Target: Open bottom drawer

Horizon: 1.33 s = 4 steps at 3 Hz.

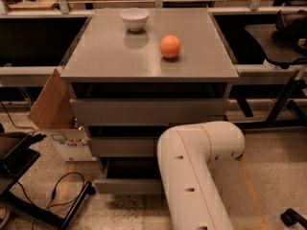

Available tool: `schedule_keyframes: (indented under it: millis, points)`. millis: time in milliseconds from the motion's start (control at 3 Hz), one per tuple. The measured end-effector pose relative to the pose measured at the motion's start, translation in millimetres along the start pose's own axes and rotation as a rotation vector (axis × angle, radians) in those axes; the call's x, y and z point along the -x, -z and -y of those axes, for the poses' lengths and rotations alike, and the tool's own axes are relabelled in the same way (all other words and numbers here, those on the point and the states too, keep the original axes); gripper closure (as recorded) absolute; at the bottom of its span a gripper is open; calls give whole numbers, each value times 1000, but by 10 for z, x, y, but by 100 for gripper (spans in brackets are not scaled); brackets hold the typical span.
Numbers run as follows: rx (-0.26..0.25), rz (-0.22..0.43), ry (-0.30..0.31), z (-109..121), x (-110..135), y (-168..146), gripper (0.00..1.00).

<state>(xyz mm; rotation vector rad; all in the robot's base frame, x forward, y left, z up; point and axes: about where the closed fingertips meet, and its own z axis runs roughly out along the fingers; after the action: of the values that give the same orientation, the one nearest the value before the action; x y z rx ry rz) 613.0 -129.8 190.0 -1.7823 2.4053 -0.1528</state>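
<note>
Speckled floor and dark side benches surround a grey desk (148, 56) with three stacked drawer fronts. The white arm (192, 176) bends across its lower right, elbow in front of the middle drawer. The end effector is hidden behind that elbow, so I cannot tell whether it is clenched or released. The bottom drawer (127, 186) shows left of the arm. Its front sits slightly nearer than those above, with its long axis running left to right.
</note>
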Motion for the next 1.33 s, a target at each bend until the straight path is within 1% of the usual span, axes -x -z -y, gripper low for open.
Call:
schedule_keyframes:
  millis: [333, 667, 1000, 1333]
  points:
    - [109, -38, -81, -400, -271, -353, 41]
    - [121, -42, -91, -420, -298, -314, 65]
    - [121, -42, -91, -409, -295, -248, 88]
    - [121, -42, -91, -409, -295, -246, 100]
